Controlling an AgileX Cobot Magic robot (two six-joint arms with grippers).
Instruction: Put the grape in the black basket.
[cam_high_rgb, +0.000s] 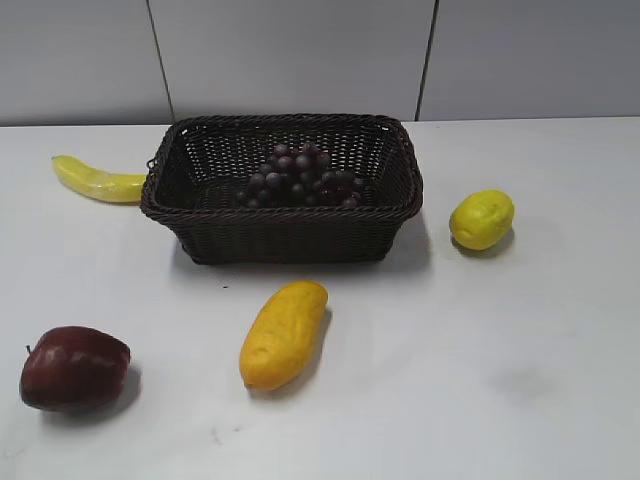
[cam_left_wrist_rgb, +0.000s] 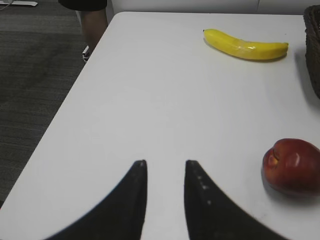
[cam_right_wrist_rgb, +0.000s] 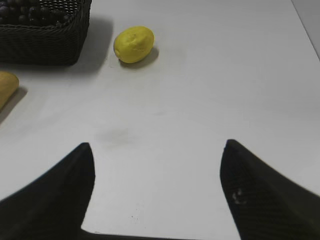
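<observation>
The grape (cam_high_rgb: 298, 178), a bunch of dark purple-red berries, lies inside the black basket (cam_high_rgb: 290, 225) at the back middle of the white table. In the right wrist view the grape (cam_right_wrist_rgb: 30, 12) shows over the basket's wall (cam_right_wrist_rgb: 45, 45) at the top left. The basket's edge also shows in the left wrist view (cam_left_wrist_rgb: 314, 50). My left gripper (cam_left_wrist_rgb: 165, 162) is empty with its jaws a little apart, well above the table's front left. My right gripper (cam_right_wrist_rgb: 157, 145) is wide open and empty over bare table at the front right. Neither gripper shows in the exterior view.
A banana (cam_high_rgb: 95, 180) (cam_left_wrist_rgb: 245, 46) lies left of the basket. A dark red apple (cam_high_rgb: 75, 368) (cam_left_wrist_rgb: 292, 166) sits at the front left. A long yellow fruit (cam_high_rgb: 284, 333) (cam_right_wrist_rgb: 5, 87) lies in front of the basket. A lemon (cam_high_rgb: 481, 219) (cam_right_wrist_rgb: 133, 44) sits to its right.
</observation>
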